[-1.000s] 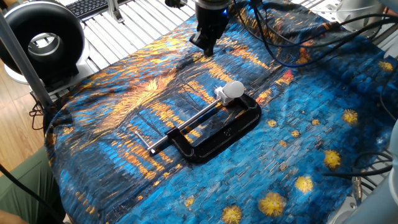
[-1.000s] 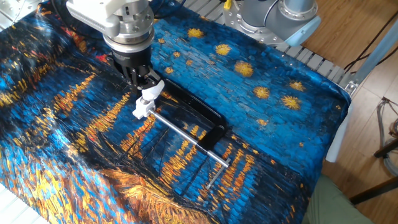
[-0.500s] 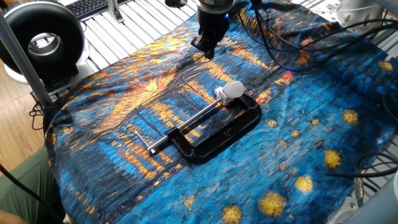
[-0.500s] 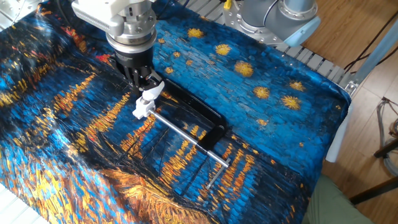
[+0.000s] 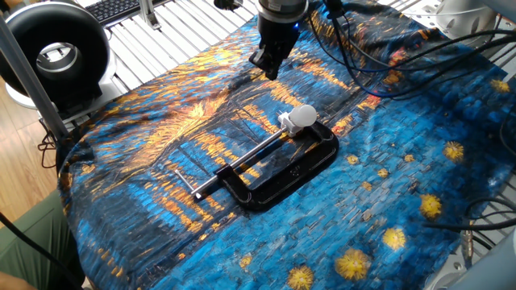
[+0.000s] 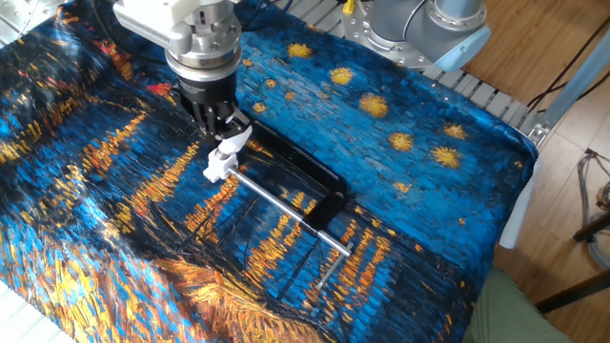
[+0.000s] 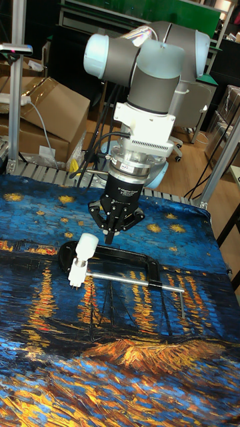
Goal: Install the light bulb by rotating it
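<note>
ITEM 1 – light bulb [image 5: 305, 115]: small white globe, seated at the socket block [image 5: 288, 122], which is held at the jaw end of the black C-clamp [image 5: 284, 172]. Clamp lies flat near the middle of the tabletop [image 5: 387, 193], on the painted blue/orange cloth; screw bar w/ cross handle [image 5: 186, 181] runs toward the cloth's orange side. In the tall fixed view the bulb + socket [image 7: 83, 251] read as one white piece, tilted, at the clamp's end.

ITEM 2 – pincer [image 5: 270, 63]: hangs above the cloth, apart from the bulb, toward the tabletop edge w/ the metal slats. Holds nothing. Fingers [image 7: 109, 227] look drawn to a narrow point in the tall fixed view; fully pressed together or a slight gap – cannot tell. The other fixed view puts the pincer [image 6: 215, 117] just above/behind the bulb, not clearly touching.

STEP (judged): btwn grips – bulb appears to sit in its socket, pincer off it. Whether thread is fully home cannot be told.

NEXT MOVE calls for (judged): centre over the globe, spread fingers enough to clear it, descend along bulb axis, pinch lightly, rotate wrist. Bulb tilted, so approach angle must match; smooth round surface may slip.

CONTAINERS: none on cloth. Only holder = socket block, contents = bulb neck, mostly hidden.

OFF-TABLETOP: black round fan-like unit [image 5: 55, 55] past a corner; cables [image 5: 387, 56] near the arm side.
</note>
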Robot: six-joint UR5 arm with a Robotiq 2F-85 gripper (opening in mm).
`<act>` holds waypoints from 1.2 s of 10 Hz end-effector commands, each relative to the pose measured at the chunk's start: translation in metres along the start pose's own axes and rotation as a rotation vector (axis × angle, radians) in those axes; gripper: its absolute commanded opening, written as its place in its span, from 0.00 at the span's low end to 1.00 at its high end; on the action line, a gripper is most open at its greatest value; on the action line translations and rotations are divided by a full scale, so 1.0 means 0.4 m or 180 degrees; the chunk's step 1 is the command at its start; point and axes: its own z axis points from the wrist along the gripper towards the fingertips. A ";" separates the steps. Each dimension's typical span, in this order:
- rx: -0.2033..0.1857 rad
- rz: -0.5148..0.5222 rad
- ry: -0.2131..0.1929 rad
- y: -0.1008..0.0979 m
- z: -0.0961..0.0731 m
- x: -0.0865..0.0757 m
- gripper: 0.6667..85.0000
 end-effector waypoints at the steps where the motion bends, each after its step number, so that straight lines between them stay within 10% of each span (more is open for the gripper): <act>1: -0.0102 0.0056 0.0046 0.021 -0.008 0.005 0.01; 6: -0.0134 0.0208 0.0161 0.028 -0.009 0.028 0.01; 12: -0.0088 0.0144 0.0014 0.018 -0.008 -0.002 0.01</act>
